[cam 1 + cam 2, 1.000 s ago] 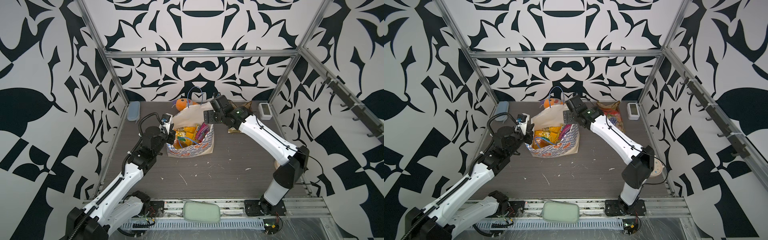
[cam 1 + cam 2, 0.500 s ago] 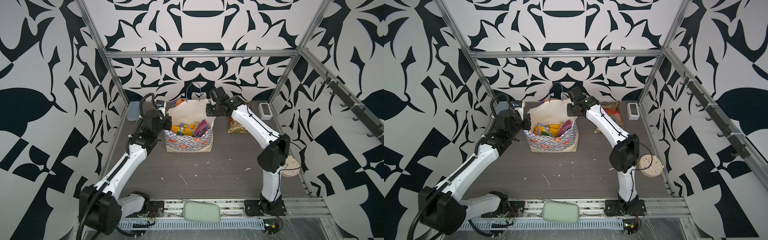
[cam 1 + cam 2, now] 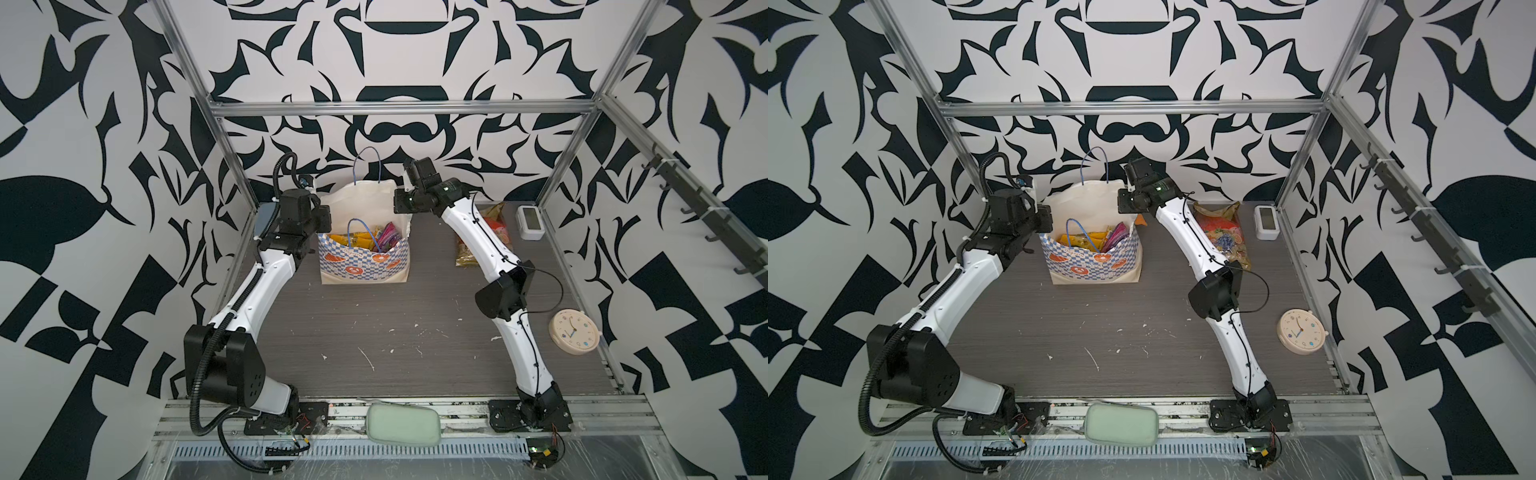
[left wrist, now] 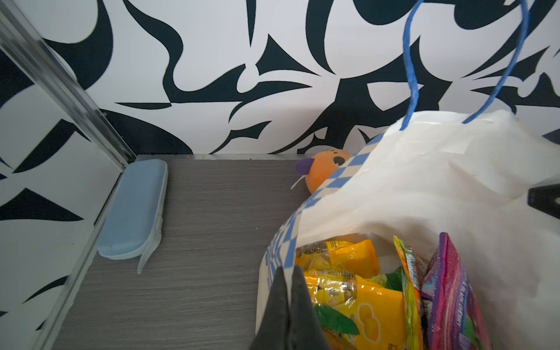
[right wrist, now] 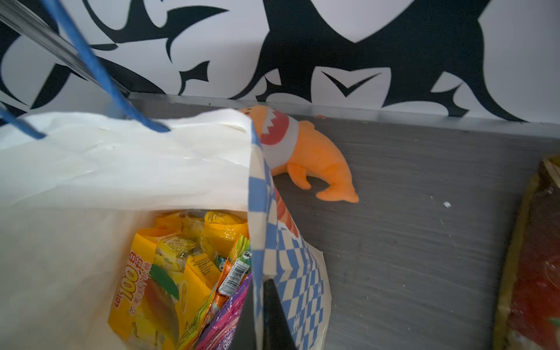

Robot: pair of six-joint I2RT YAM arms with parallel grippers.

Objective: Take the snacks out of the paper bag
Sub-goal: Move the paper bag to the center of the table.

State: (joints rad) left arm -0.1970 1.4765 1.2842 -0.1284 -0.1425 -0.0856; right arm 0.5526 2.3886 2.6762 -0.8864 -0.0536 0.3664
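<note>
Standing upright, mouth up, tall cream checker-band paper bag (image 3: 363,266), glossy snack pkts (image 3: 361,240) inside, L hand (image 4: 289,272) & R hand (image 5: 260,291) pinching rim

Matt creased paper bag (image 3: 363,266); glossy plastic snacks (image 4: 357,297); soft plush toy (image 5: 315,160); matt woodgrain tabletop (image 3: 395,316).

Robot test cell, lab-type. Aluminium frame (image 3: 399,109) encloses bay. Black-white patterned wall panels (image 3: 399,50) on all sides. Left arm (image 3: 249,299) and right arm (image 3: 473,232) bolted to slotted base rail (image 3: 457,409). Grey wood-grain surface (image 3: 395,324). Exposed wiring (image 3: 544,451) at front edge.
</note>
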